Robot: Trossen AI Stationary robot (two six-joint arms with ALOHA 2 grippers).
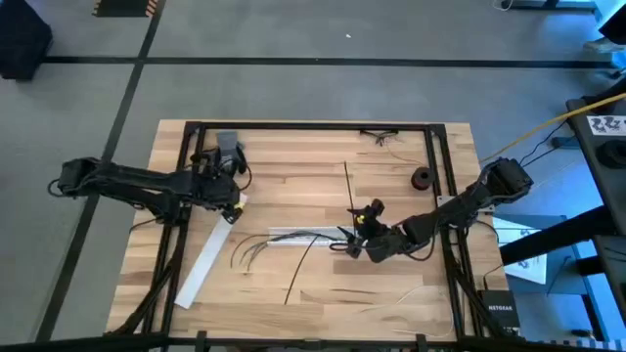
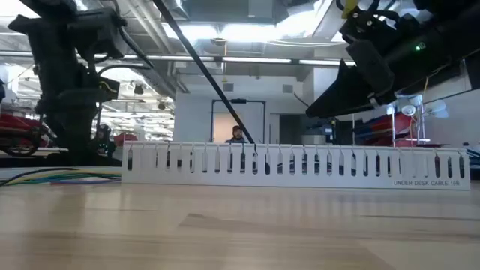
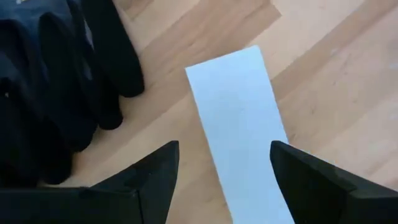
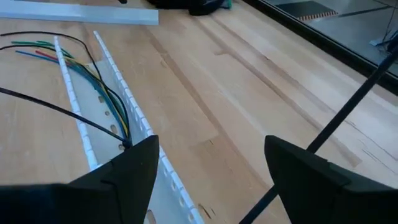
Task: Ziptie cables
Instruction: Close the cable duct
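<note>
My right gripper (image 4: 211, 171), open and empty, hangs by the cables (image 4: 99, 87) to reach them; left gripper (image 3: 224, 168) waits open above a white strip (image 3: 239, 124).

The worktop (image 1: 293, 313) is pale blond wood in jointed planks, framed in black. The cables (image 4: 93, 78) run dark, with green, yellow, red and blue strands, in a white slotted channel (image 4: 134, 134); a plain white strip (image 3: 239, 124) lies apart.

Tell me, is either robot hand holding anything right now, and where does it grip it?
Neither. The left hand is open above the end of a flat white strip. The right hand is open near the cables, which lie in a white slotted channel.
</note>
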